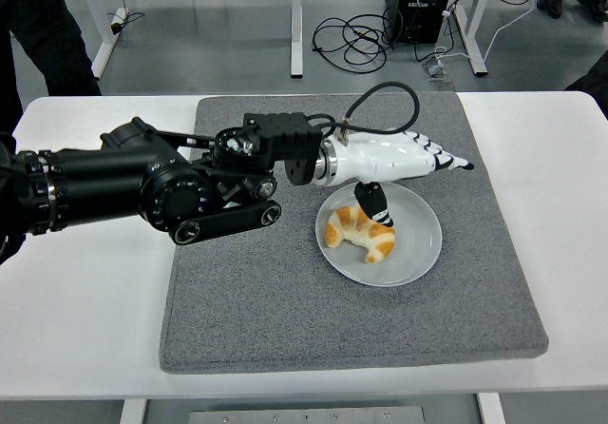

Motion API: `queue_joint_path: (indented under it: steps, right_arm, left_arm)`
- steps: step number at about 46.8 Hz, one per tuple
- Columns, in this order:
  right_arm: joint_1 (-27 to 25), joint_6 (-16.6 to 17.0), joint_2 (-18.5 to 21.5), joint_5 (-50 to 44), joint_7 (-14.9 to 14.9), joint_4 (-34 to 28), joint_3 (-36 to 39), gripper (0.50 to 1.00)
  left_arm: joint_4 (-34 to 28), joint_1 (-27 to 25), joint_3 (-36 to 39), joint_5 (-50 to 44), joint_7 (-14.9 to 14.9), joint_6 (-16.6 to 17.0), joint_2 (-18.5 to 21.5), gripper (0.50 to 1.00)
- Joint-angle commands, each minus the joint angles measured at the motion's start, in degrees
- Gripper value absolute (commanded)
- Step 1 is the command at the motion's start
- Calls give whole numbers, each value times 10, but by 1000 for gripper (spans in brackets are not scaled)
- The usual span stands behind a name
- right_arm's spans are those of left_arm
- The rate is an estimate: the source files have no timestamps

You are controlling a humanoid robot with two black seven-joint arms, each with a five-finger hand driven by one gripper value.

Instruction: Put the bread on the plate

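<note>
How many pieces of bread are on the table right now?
1. A golden-brown croissant lies on the round grey plate, just below the open white left hand. No others show, though the arm could hide something.

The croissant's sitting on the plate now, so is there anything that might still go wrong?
Perhaps. The left hand is open just above the croissant, with its thumb hanging close to it, so a careless pull-back might nudge it. The plate lies loose on the grey mat, so a bump could shift it.
</note>
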Motion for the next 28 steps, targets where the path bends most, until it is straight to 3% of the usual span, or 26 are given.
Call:
queue_joint_path:
  steps: [1, 12, 28]
  right_arm:
    - [0, 0, 0, 0, 0, 0, 0, 1000]
    - [0, 0, 0, 0, 0, 0, 1, 1000]
    - [0, 0, 0, 0, 0, 0, 0, 1000]
  left_arm:
    - [1, -28, -7, -29, -1, 0, 0, 975]
    - [3, -48, -50, -106, 0, 0, 2, 977]
    - [34, -18, -71, -266, -4, -11, 87, 977]
